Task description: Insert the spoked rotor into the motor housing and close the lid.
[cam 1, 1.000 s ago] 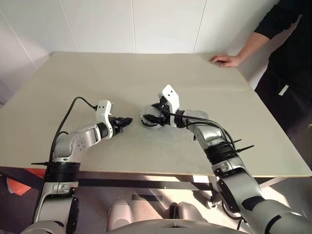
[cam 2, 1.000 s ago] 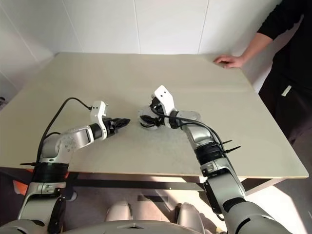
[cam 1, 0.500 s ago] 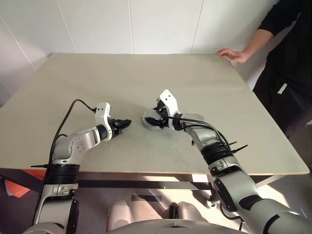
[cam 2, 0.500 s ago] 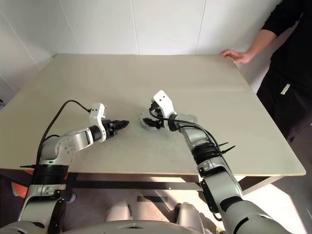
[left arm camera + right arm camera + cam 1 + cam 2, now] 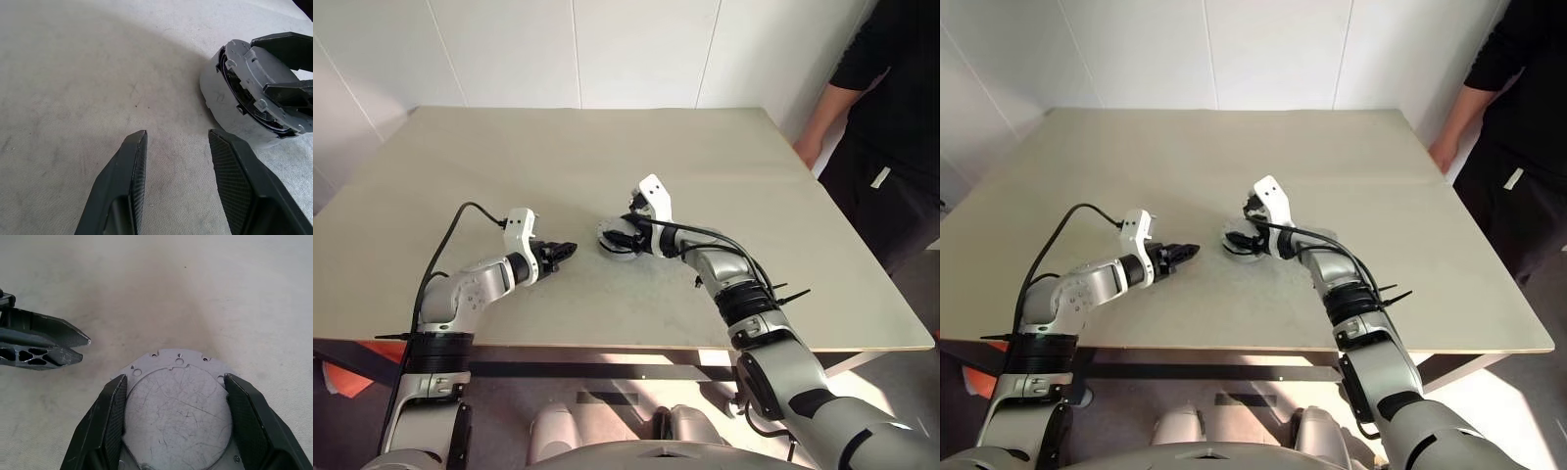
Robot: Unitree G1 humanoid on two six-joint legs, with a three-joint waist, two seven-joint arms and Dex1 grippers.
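The motor housing (image 5: 213, 93), a squat silver ring, stands on the table's middle. A flat grey disc with small rim holes, which I take for the lid (image 5: 176, 406), sits tilted on its top, with a dark gap under one side. My right gripper (image 5: 175, 378) is shut on this disc's rim, and its black fingers (image 5: 281, 46) reach in from the right side. To the housing's left, a short gap away, my left gripper (image 5: 177, 132) is open and empty just over the table. The spoked rotor is hidden.
A person in black (image 5: 886, 98) stands at the table's far right corner, hand (image 5: 806, 152) hanging beside the edge. The beige table (image 5: 558, 157) is bare around the parts. A black cable (image 5: 460, 220) loops off my left forearm.
The person's hand has come off the table's far right corner and dropped beside the edge. My right wrist has rolled slightly with the disc. The left arm is still.
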